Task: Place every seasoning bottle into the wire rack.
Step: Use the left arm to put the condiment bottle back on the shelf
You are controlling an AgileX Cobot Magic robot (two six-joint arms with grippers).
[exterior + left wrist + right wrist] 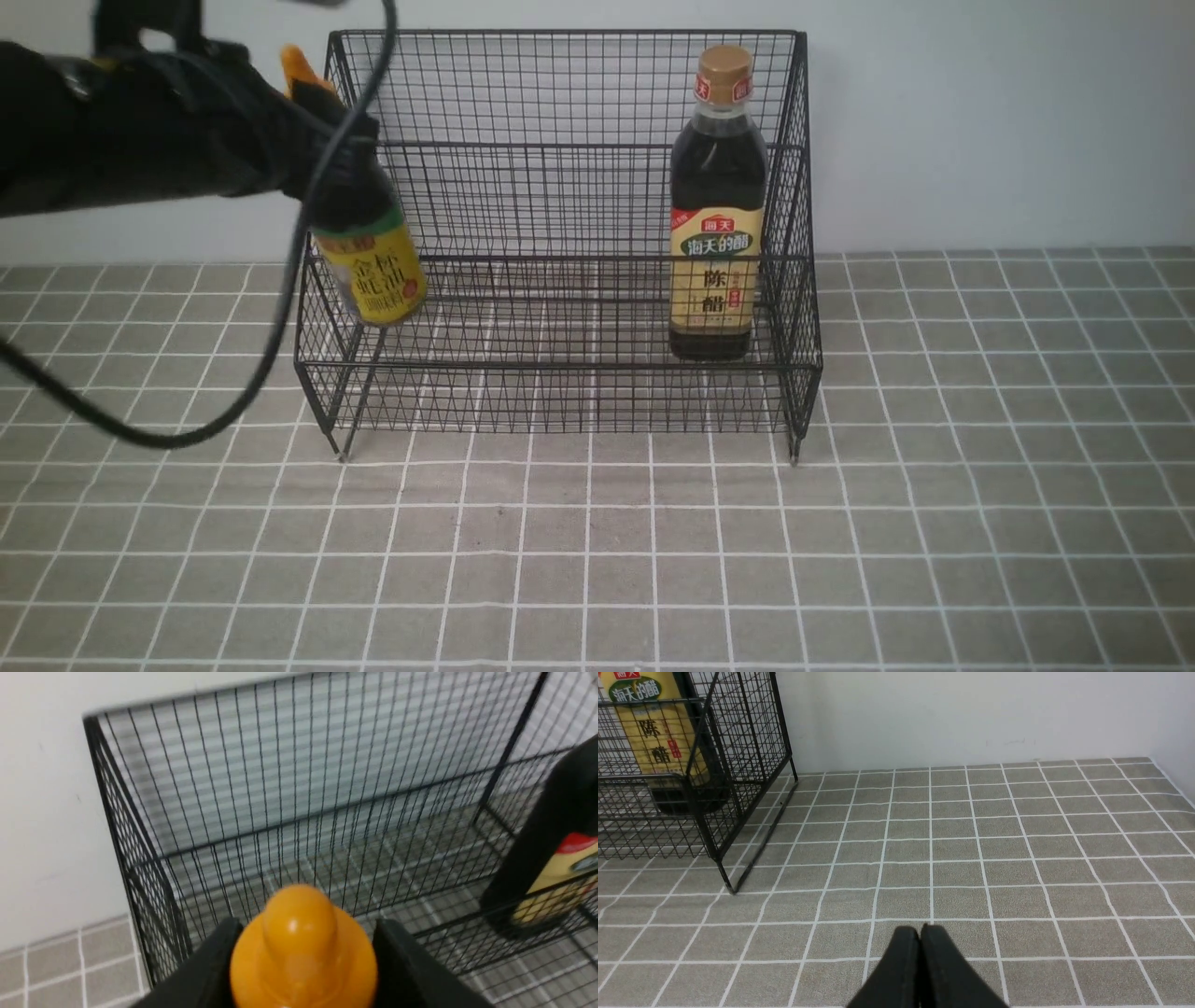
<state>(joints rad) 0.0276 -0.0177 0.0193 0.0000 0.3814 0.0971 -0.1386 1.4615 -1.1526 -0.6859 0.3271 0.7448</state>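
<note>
The black wire rack (pixel 560 35) stands against the wall. The tall seasoning bottle (pixel 717 233), with tan cap and beige label, stands upright in the rack's lower tier at the right end. It also shows in the left wrist view (pixel 556 858) and the right wrist view (pixel 649 732). My left gripper (pixel 338 140) is shut on the neck of the short seasoning bottle (pixel 373 275), below its orange cap (pixel 299 952). This yellow-labelled bottle hangs tilted in the air at the rack's left end, its base above the lower tier. My right gripper (pixel 920 933) is shut and empty over the tiles, right of the rack.
A black cable (pixel 271 355) loops down from the left arm in front of the rack's left corner. The rack's left side wall (pixel 121 826) is close beside the held bottle. The tiled tabletop (pixel 597 560) stretches in front; a white wall stands behind.
</note>
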